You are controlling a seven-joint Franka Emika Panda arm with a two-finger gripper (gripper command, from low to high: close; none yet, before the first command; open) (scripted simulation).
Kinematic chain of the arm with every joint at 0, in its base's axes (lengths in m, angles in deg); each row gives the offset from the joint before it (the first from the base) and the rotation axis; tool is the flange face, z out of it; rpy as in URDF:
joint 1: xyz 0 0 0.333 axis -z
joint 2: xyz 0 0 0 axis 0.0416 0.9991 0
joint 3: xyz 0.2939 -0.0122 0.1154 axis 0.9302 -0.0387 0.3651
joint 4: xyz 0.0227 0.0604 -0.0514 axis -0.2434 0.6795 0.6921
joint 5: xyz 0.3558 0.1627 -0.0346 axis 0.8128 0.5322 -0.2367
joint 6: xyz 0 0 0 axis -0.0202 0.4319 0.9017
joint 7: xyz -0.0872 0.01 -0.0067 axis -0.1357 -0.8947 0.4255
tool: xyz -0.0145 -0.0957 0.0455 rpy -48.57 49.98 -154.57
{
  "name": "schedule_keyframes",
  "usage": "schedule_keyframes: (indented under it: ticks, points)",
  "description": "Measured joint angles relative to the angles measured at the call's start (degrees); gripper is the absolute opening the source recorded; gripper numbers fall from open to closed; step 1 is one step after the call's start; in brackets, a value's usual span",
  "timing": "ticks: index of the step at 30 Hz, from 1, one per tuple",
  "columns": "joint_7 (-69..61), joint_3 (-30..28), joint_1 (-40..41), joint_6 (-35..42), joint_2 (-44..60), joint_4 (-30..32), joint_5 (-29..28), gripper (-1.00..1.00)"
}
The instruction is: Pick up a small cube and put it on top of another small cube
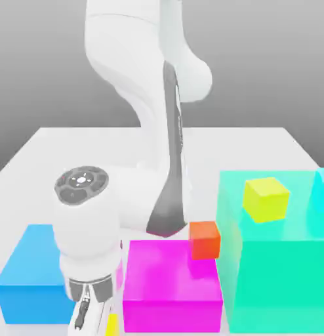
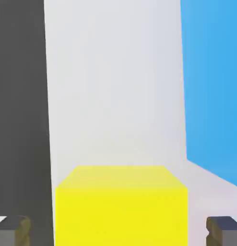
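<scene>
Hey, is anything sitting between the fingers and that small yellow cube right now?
Nothing visible. In the hand view the yellow cube sits in the open gap between the two fingers, with bare table beyond it.

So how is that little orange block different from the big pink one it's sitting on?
The orange cube is far smaller than the magenta block. The orange cube rests on the magenta block's top, at its far corner towards the exterior view's right, while the magenta block sits on the white table. They differ in colour. Both are plain, single-coloured blocks.
</scene>
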Motion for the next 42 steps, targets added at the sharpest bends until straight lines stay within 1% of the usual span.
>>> schedule_keyframes:
  ticks: [4,8,10,12,17,20,22,25,29,33,35,38,39,42]
  points:
    - [0.0,0.0,0.0,-0.3,0.4,-0.1,0.0,-1.00]
    - [0.7,-0.6,-0.4,5.2,-6.6,1.4,-0.8,-1.00]
    - [-2.0,-0.5,0.4,6.6,-7.9,0.8,-1.2,-1.00]
    - [-4.1,1.3,0.7,8.0,-10.8,1.7,1.1,-1.00]
    - [-6.2,5.7,-0.7,12.3,-20.6,6.6,7.8,-1.00]
    - [-5.9,7.3,-3.6,14.9,-26.8,9.7,10.1,-1.00]
    - [-5.0,7.8,-5.4,16.5,-30.9,11.8,10.6,-1.00]
    - [-2.8,9.2,-6.5,18.7,-36.8,15.1,10.2,-1.00]
    - [1.6,12.4,-7.5,21.4,-44.1,19.6,8.1,-1.00]
    - [10.5,16.3,-7.1,23.3,-49.0,24.9,4.9,-1.00]
    - [12.6,17.4,-6.6,20.3,-47.2,26.4,3.9,-1.00]
    - [13.8,18.4,-6.1,13.8,-42.2,28.1,2.9,-1.00]
    - [14.0,18.5,-6.0,11.9,-40.7,28.5,2.8,1.00]
    - [14.0,18.5,-6.0,11.9,-40.7,28.5,2.8,1.00]
